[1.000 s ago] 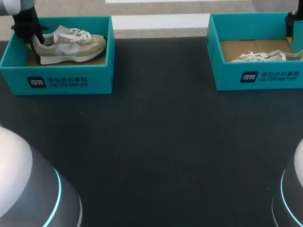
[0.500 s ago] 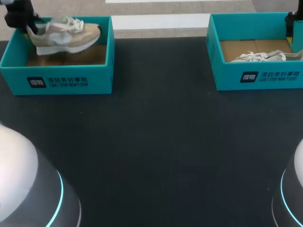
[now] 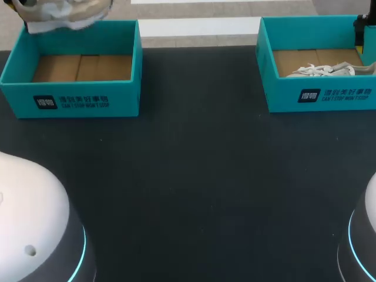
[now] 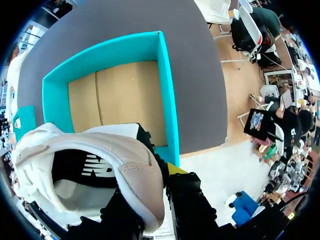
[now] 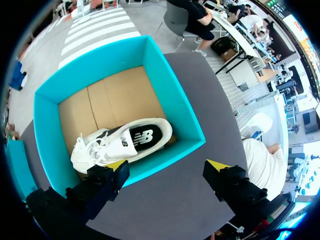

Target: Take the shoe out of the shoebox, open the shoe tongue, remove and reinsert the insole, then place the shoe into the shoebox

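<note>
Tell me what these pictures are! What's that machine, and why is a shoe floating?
It's a robot with two arms, each ending in two yellow-tipped fingers. One picture looks down on the dark table from above; the two round ones come from cameras on its wrists. Two blue-green boxes sit on the table. The beige shoe isn't floating: the left fingers hold it by its heel, above the empty left box. The right fingers are open, hovering over the right box, where a white shoe lies.
</note>
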Controlling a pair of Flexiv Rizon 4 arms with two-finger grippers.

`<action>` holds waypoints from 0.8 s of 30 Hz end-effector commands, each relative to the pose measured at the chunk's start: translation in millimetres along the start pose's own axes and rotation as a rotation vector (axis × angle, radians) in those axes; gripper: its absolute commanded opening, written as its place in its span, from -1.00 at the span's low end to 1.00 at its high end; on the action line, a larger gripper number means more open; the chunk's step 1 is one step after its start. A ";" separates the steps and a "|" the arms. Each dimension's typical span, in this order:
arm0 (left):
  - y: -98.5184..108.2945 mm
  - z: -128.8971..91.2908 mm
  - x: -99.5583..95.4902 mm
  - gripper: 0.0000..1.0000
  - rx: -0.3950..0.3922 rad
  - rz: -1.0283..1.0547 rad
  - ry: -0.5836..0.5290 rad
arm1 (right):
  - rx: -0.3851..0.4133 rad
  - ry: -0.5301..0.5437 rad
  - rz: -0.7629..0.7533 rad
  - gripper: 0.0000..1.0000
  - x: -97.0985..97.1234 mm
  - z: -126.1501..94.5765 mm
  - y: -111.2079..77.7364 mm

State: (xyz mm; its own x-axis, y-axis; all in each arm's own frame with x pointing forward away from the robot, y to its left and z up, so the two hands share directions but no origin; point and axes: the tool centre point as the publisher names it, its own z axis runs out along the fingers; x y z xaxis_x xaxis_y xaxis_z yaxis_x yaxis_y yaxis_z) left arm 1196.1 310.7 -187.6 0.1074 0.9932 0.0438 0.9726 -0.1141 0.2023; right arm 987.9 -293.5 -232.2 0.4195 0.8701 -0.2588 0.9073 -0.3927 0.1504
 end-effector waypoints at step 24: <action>-76.9 -48.2 -29.3 -1.00 -0.134 0.029 0.099 | 0.001 0.001 0.001 1.00 0.0 0.2 0.3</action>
State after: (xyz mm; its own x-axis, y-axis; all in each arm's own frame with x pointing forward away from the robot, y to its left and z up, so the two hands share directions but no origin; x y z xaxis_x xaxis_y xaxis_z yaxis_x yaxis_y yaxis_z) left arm 1145.5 298.9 -164.7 0.1317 0.9867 0.0947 0.9565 -0.1516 0.2493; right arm 987.9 -293.5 -232.2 0.4195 0.8701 -0.2588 0.9073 -0.3927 0.1504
